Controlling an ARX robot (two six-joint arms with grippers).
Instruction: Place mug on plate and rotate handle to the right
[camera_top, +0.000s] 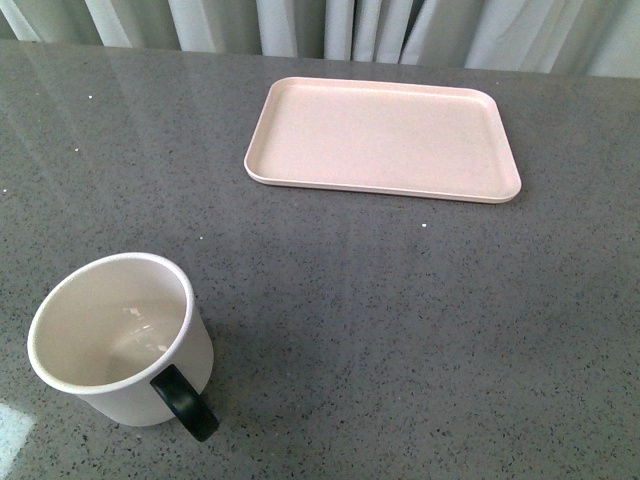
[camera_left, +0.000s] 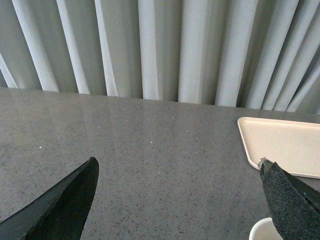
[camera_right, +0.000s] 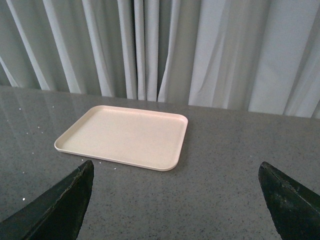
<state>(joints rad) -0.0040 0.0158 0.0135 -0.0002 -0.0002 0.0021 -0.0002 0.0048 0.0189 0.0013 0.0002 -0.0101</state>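
Note:
The white mug (camera_top: 120, 340) stands upright on the grey table at the near left, its black handle (camera_top: 186, 402) turned toward the front; the smiley face is hidden. The pale pink plate (camera_top: 383, 139) lies bare at the far middle. Neither arm shows in the front view. My left gripper (camera_left: 177, 167) is open and empty above the table; a bit of the mug's rim (camera_left: 262, 229) shows by one finger (camera_left: 292, 200), and a part of the plate (camera_left: 285, 145) lies beyond. My right gripper (camera_right: 176, 170) is open and empty, with the plate (camera_right: 125, 135) ahead of it.
The grey speckled table (camera_top: 400, 320) runs back to pale pleated curtains (camera_top: 330, 25) along its far edge. A patch of light falls on the table at the near left corner (camera_top: 12, 435).

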